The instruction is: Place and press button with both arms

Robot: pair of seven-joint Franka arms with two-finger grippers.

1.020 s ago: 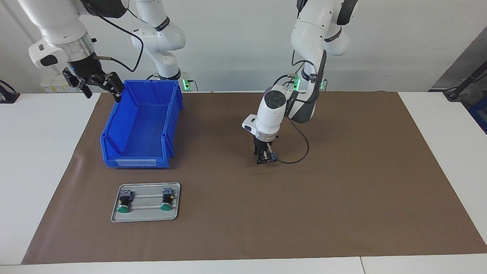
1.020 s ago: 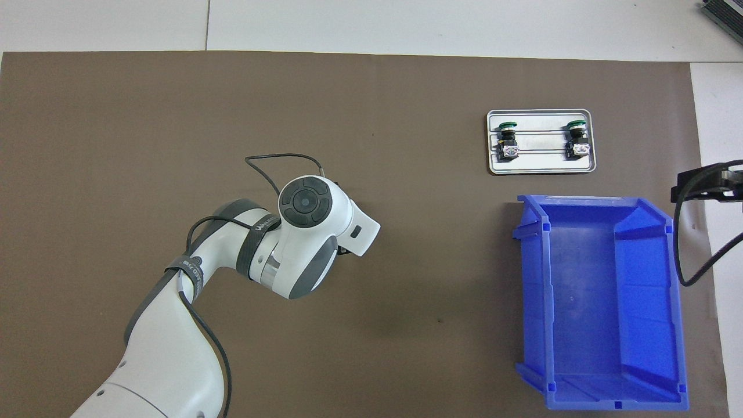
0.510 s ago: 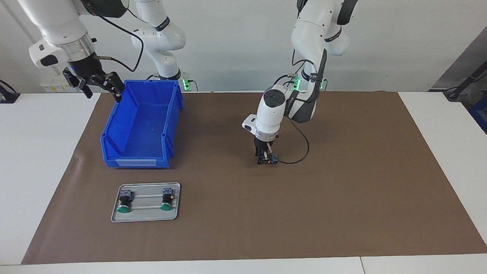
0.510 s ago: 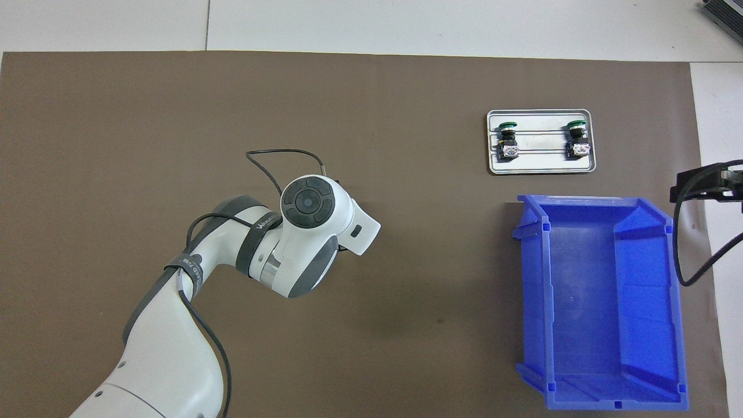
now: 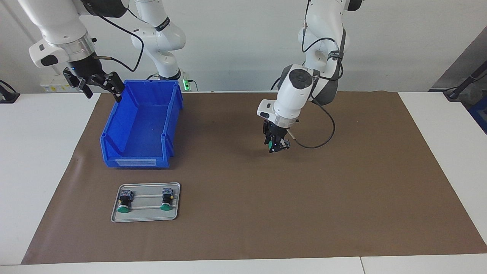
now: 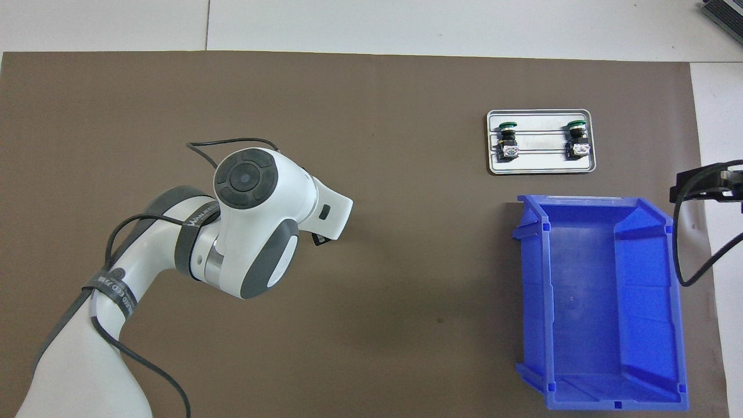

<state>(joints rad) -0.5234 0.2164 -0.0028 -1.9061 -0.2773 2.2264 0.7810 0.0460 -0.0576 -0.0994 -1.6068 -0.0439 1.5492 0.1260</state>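
Observation:
My left gripper (image 5: 277, 145) is shut on a button (image 5: 271, 144); its green cap and black body show between the fingers. It hangs in the air over the middle of the brown mat. In the overhead view the wrist hides it, and only a black tip (image 6: 319, 238) shows. Two identical buttons (image 5: 124, 200) (image 5: 166, 199) lie on a small metal tray (image 5: 146, 216), also in the overhead view (image 6: 540, 167). My right gripper (image 5: 101, 85) waits open and empty, raised beside the blue bin's end nearest the tray; it shows at the overhead view's edge (image 6: 705, 187).
An empty blue plastic bin (image 5: 137, 161) stands on the mat, nearer to the robots than the tray, toward the right arm's end; it also shows in the overhead view (image 6: 534, 290). The brown mat (image 5: 342, 198) covers most of the white table.
My left gripper has risen from the mat with the button in it and shifted toward the left arm's end. The right arm has not moved.

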